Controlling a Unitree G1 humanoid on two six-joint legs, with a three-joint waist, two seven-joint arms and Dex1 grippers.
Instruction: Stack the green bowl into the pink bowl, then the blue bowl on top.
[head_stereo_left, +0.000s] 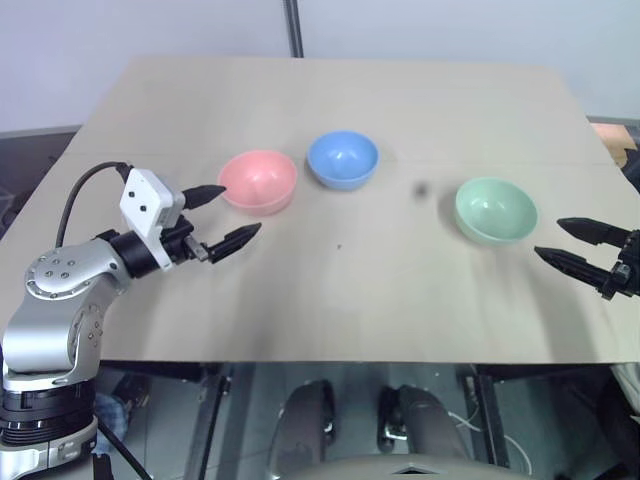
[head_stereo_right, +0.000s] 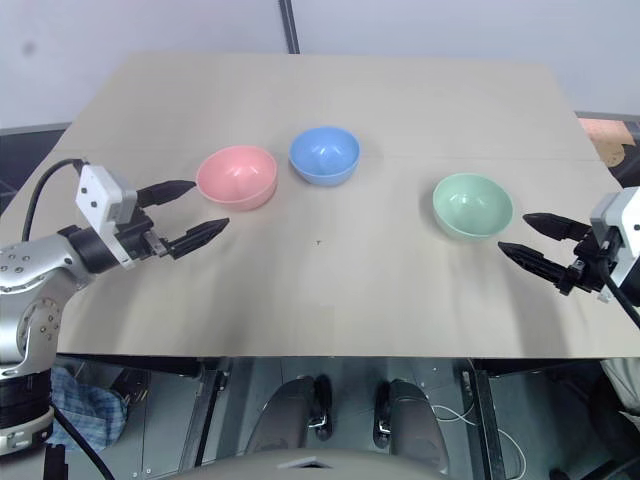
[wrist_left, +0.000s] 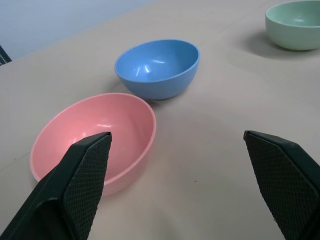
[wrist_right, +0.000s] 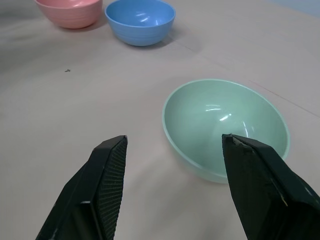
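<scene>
Counting three bowls upright on the table (head_stereo_left: 330, 300) | pink bowl (head_stereo_left: 258, 181) beside blue bowl (head_stereo_left: 342, 159), one each | green bowl (head_stereo_left: 496, 209) apart | left gripper (head_stereo_left: 221, 215) and right gripper (head_stereo_left: 574, 244) spread wide, empty

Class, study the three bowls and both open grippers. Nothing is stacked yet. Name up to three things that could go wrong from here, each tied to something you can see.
1. The green bowl stands far from the pink bowl; a rim pinch by the open right gripper could slip during the long carry.
2. The blue bowl sits close beside the pink bowl and might get knocked.
3. The open left gripper hovers beside the pink bowl and could nudge it.
</scene>
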